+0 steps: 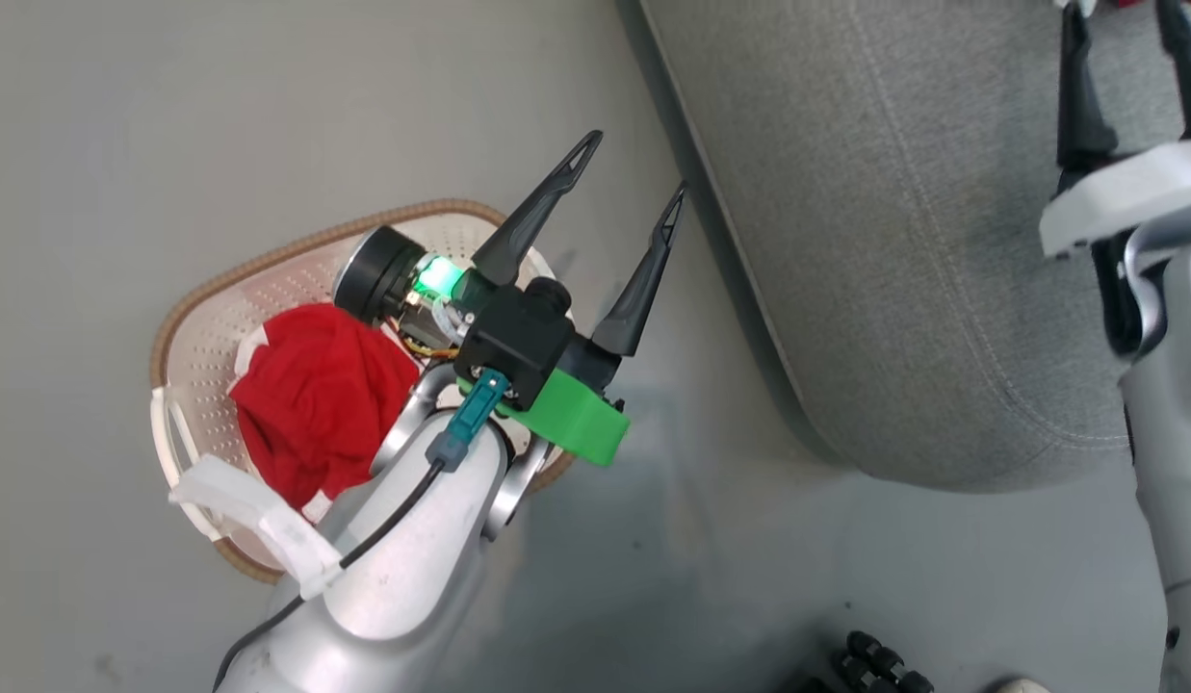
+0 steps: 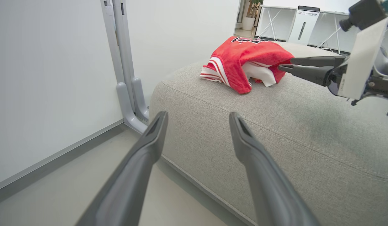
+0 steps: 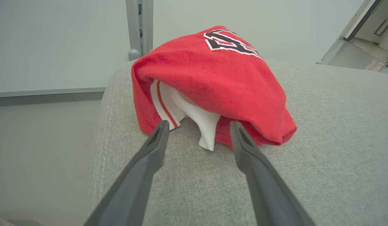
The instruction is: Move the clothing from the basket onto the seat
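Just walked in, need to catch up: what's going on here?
The robot is moving clothes from a basket to a grey seat. The red jersey lies crumpled on the seat, with the right gripper open at its edge, holding nothing. A second red garment is still in the basket on the floor; the left gripper, open and empty, hangs near it.

The basket (image 1: 268, 260) sits on the grey floor (image 1: 94, 144) with a red garment (image 1: 316, 404) bunched inside. The left gripper (image 1: 637, 162) hangs above its rim, fingers (image 1: 532, 217) spread, pointing toward the seat (image 1: 893, 241). At top right, the right gripper (image 1: 1125, 38) stands over the seat, its fingers apart.
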`<state>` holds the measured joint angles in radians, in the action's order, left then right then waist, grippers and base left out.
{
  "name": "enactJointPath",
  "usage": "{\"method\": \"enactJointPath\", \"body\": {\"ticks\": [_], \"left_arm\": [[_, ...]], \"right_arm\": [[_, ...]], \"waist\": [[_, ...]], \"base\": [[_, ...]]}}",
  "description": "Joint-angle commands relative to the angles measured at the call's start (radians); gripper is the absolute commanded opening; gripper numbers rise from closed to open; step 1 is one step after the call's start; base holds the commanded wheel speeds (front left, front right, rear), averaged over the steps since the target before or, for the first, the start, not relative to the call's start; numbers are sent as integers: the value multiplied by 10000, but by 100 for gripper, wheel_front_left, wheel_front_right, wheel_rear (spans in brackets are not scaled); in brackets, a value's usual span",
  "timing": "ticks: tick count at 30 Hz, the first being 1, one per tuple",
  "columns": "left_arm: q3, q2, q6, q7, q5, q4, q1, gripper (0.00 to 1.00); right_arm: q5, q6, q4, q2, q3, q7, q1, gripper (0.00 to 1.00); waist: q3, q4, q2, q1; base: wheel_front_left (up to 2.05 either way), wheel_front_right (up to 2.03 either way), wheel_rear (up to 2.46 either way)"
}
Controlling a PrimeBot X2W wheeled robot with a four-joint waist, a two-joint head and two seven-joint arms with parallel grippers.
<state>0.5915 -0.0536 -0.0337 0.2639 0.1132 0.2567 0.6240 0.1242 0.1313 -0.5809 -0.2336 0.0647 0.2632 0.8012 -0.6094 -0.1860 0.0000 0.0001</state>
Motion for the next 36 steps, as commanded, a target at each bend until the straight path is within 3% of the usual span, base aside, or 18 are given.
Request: {"method": "enactJointPath", "body": {"ticks": [1, 12, 21, 36], "left_arm": [[-79, -12, 61, 8, 68, -47, -255, 100], [-1006, -148, 283, 7, 314, -274, -1626, 100], [-2316, -260, 525, 9, 493, -571, -2657, 100], [-4507, -371, 635, 9, 537, -770, -4244, 100]], "right_arm": [[-23, -10, 187, 21, -55, 24, -436, 100], [362, -10, 1834, 281, -747, 24, -2466, 100], [428, -10, 3140, 648, -1425, 24, -3483, 100], [219, -10, 3619, 1273, -1598, 24, -4771, 100]], "waist": [[814, -42, 0, -1], [2690, 328, 0, -1], [3813, 1247, 0, -1], [4974, 2755, 0, -1]], "base": [[0, 0, 0], [0, 0, 0], [0, 0, 0], [0, 0, 0]]}}
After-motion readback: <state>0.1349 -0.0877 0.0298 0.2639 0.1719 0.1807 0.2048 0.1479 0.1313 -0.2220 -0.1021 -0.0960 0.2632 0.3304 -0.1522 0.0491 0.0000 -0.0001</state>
